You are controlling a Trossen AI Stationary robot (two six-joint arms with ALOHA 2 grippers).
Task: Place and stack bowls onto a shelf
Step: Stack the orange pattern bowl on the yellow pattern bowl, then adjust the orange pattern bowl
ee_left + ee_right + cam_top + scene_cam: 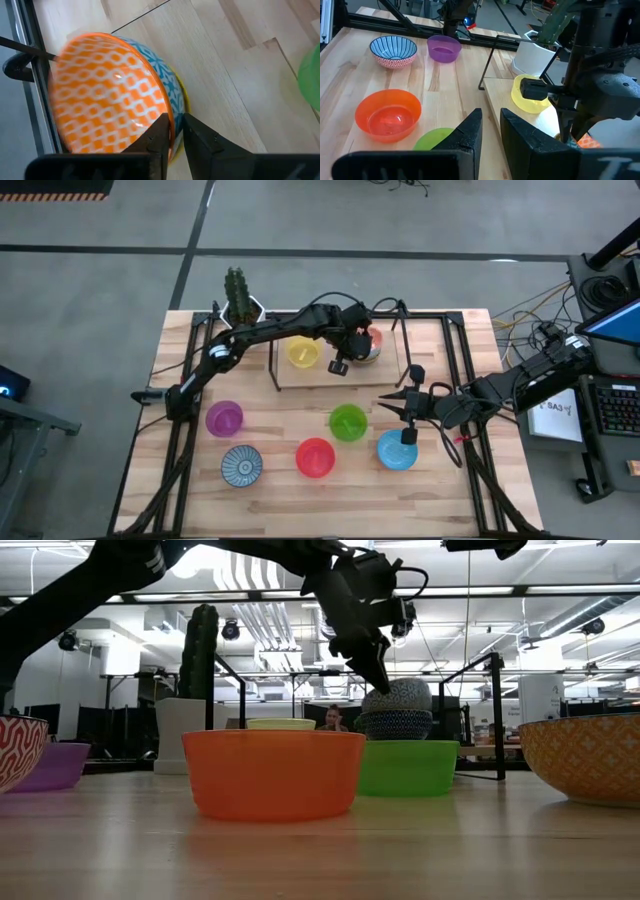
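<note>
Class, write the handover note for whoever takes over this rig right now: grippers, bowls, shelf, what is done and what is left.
Left gripper: over the shelf, fingers straddling the rim of the orange-patterned bowl, which sits in a blue bowl.
Right gripper: waiting above the plain blue bowl.
On shelf: yellow bowl and that stack.
On the table: purple, striped blue-white, orange-red, green, plain blue.
Left: five bowls.
</note>
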